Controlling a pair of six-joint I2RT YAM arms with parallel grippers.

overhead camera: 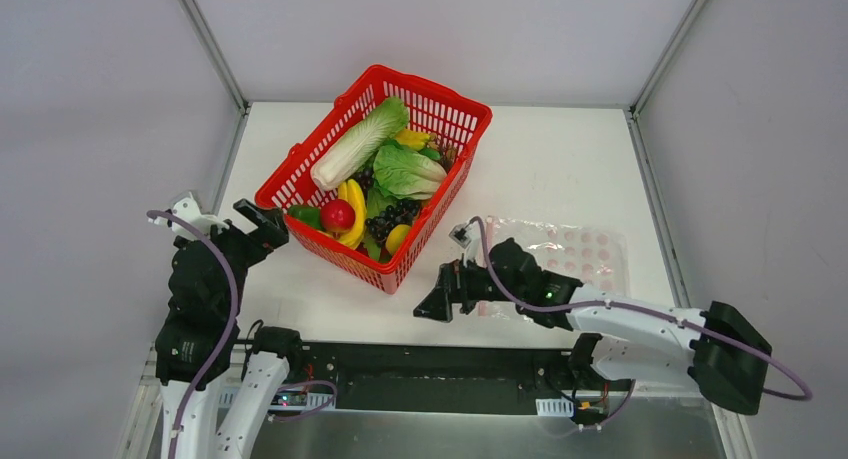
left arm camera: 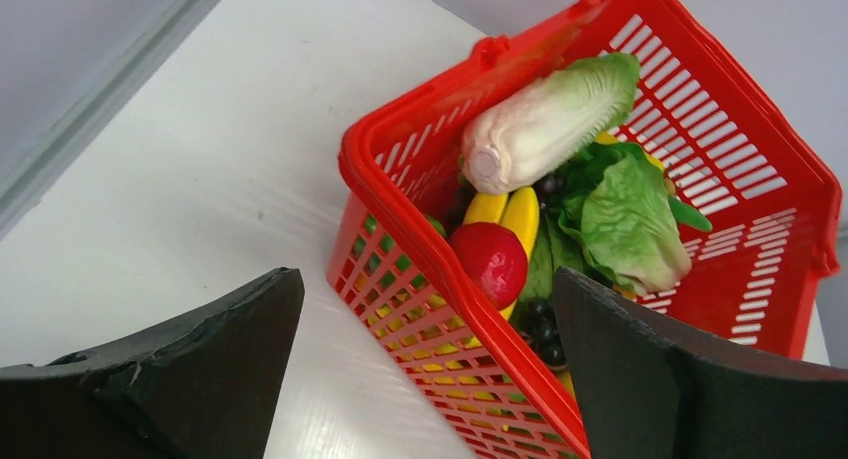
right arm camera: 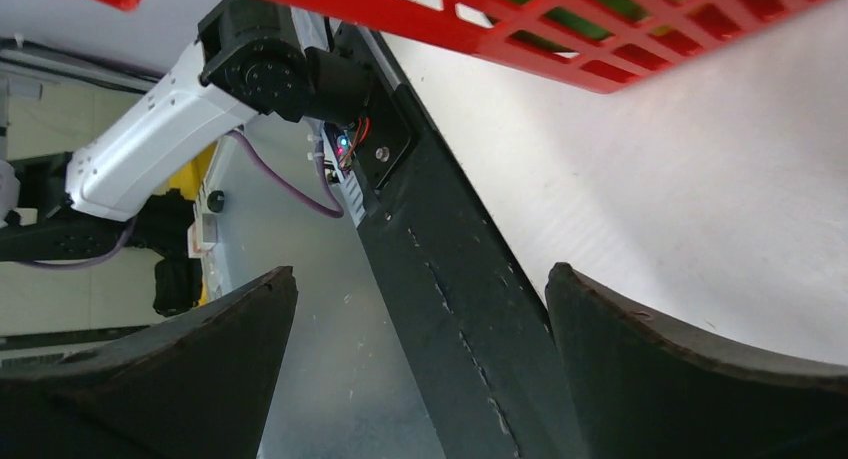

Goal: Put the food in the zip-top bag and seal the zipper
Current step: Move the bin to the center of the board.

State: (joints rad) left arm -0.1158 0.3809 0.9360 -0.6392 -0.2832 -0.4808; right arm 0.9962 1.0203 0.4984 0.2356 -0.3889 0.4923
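The food lies in a red mesh basket at mid-table: a long white-green cabbage, leafy greens, bananas, a red fruit and dark grapes. The clear zip-top bag with pinkish dots lies flat on the table right of the basket, partly under my right arm. Its zipper strip does not show. My left gripper is open and empty at the basket's near-left corner, astride the basket wall in the left wrist view. My right gripper is open and empty, pointing left, low by the basket's near corner.
In the left wrist view, the cabbage, red fruit and leafy greens fill the basket. The right wrist view shows the table's black front edge, the left arm's base and the basket's side wall. Walls enclose the table on three sides.
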